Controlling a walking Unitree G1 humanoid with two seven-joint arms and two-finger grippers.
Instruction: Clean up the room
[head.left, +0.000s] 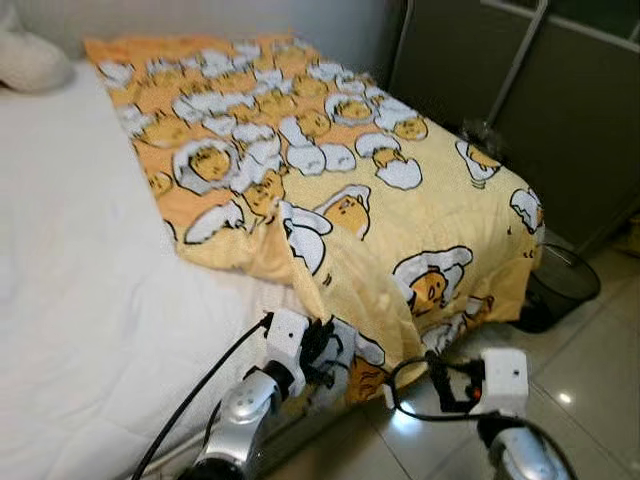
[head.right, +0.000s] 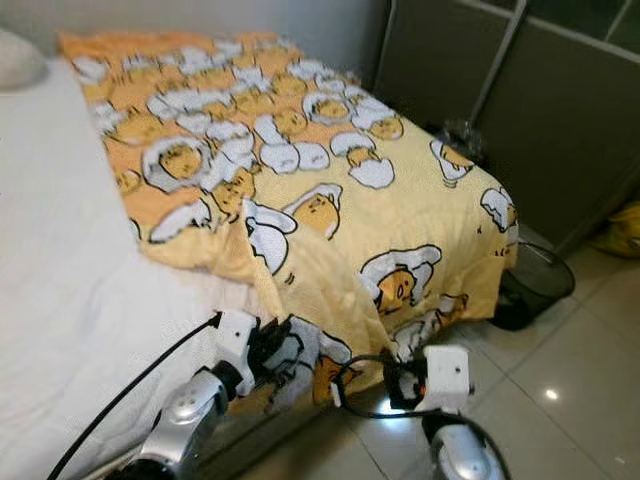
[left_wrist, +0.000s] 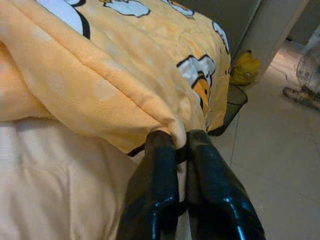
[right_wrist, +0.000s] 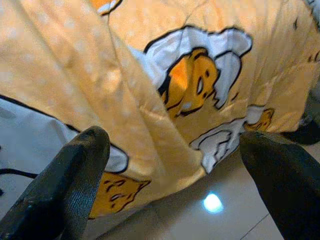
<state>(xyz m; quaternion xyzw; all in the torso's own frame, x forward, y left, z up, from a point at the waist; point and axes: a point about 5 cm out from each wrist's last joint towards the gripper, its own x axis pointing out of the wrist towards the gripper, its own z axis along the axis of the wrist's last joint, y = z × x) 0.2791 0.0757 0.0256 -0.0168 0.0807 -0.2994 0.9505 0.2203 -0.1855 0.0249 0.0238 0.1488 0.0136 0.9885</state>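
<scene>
Left gripper pinching yellow blanket edge; right gripper spread; no legible writing

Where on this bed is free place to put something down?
The bare white mattress, between the pillow and the yellow blanket, is free. The foot edge is crowded: left end effector pinches the blanket; right end effector waits open.
</scene>
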